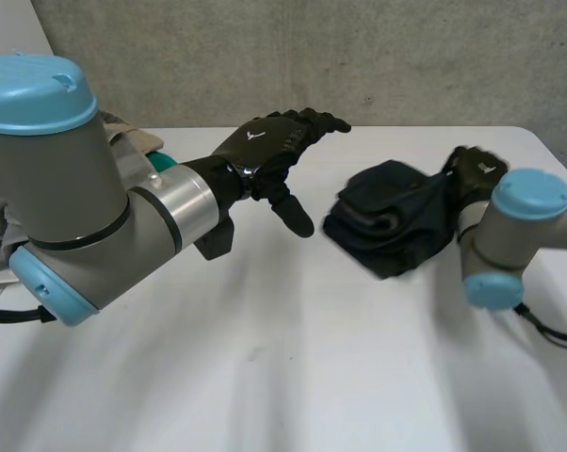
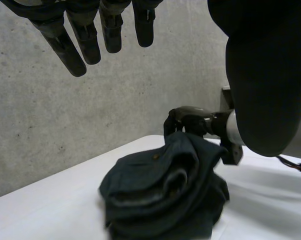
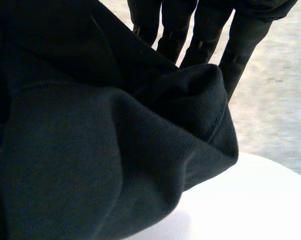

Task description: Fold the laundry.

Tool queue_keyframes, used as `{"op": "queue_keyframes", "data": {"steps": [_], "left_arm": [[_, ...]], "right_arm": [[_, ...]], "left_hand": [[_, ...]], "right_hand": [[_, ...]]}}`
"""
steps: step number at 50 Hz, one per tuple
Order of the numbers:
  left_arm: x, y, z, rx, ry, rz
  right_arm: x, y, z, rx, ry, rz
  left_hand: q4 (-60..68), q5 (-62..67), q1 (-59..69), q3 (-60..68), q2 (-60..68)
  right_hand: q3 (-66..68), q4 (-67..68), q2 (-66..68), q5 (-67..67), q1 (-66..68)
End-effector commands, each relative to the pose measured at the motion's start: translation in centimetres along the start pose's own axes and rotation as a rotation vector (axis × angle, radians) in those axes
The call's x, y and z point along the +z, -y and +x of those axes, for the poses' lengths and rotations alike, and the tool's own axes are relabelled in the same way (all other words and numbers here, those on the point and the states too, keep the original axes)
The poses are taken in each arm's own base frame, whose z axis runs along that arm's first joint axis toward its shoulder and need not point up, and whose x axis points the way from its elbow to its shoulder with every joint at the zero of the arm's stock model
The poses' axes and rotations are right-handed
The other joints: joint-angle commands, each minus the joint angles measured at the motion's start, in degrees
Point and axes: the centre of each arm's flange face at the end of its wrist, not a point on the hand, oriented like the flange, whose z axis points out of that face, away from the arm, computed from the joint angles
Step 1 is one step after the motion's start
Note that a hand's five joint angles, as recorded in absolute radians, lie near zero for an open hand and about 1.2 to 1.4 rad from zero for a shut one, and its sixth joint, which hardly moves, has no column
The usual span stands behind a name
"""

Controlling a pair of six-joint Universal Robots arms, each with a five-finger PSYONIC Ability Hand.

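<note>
Dark bundled garment (image 1: 387,226), long axis toward right hand (image 1: 477,168), which grips it, left hand (image 1: 265,146) spread

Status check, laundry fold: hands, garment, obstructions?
Left hand open, hovering apart from dark garment. Right hand closed on its right edge. Garment bunched, held above table. Beige cloth at table's left, not obstructing.

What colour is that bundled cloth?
The cloth is very dark blue-green, almost black; clearest in the left wrist view.
</note>
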Motion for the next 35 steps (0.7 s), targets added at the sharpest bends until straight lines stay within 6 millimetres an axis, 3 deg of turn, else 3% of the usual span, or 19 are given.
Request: {"op": "queue_keyframes", "data": {"steps": [1,6,10,18,21,32,33,35], "left_arm": [[0.6,-0.2,-0.2,-0.005,-0.001,0.0],[1.1,-0.7,-0.4,-0.013,0.004,-0.017],[1.4,-1.3,-0.6,-0.02,0.011,-0.032],[1.9,-2.1,-0.8,-0.035,0.024,-0.066],[2.0,-2.1,-0.6,-0.038,0.022,-0.075],[1.9,-2.0,0.6,-0.033,-0.002,-0.078],[1.8,-2.1,0.6,-0.034,-0.001,-0.082],[1.6,-1.9,0.7,-0.034,0.0,-0.082]], "right_arm": [[6.3,0.2,5.9,-0.009,-0.178,0.062],[9.6,0.3,9.9,-0.038,-0.252,0.135],[10.9,1.2,12.7,-0.031,-0.3,0.212],[11.4,2.9,18.5,-0.026,-0.441,0.293],[11.3,2.7,20.2,-0.029,-0.481,0.286],[10.0,0.5,20.8,-0.003,-0.497,0.13],[9.8,0.5,20.7,0.009,-0.483,0.102],[9.5,0.6,20.6,0.017,-0.467,0.077]], "left_hand": [[-1.5,-2.6,-0.6,-1.9,-1.7],[-1.5,-2.6,-0.6,-1.9,-1.7],[-1.5,-2.6,-0.6,-1.9,-1.7],[-1.5,-2.6,-0.6,-1.9,-1.7],[-1.5,-2.6,-0.6,-1.9,-1.7],[-1.5,-2.6,-0.6,-1.9,-1.7],[-1.5,-2.6,-0.6,-1.9,-1.7],[-1.5,-2.6,-0.6,-1.9,-1.7]], "right_hand": [[12.6,11.7,13.4,14.0,17.0],[12.6,11.7,13.4,14.0,17.0],[12.6,11.7,13.4,14.0,17.0],[12.6,11.7,13.4,14.0,17.0],[12.6,11.7,13.4,14.0,17.0],[12.6,11.7,13.4,14.0,17.0],[-17.1,-17.9,-16.3,-15.7,-12.6],[-55.5,-56.4,-54.8,-54.1,-51.1]]}}
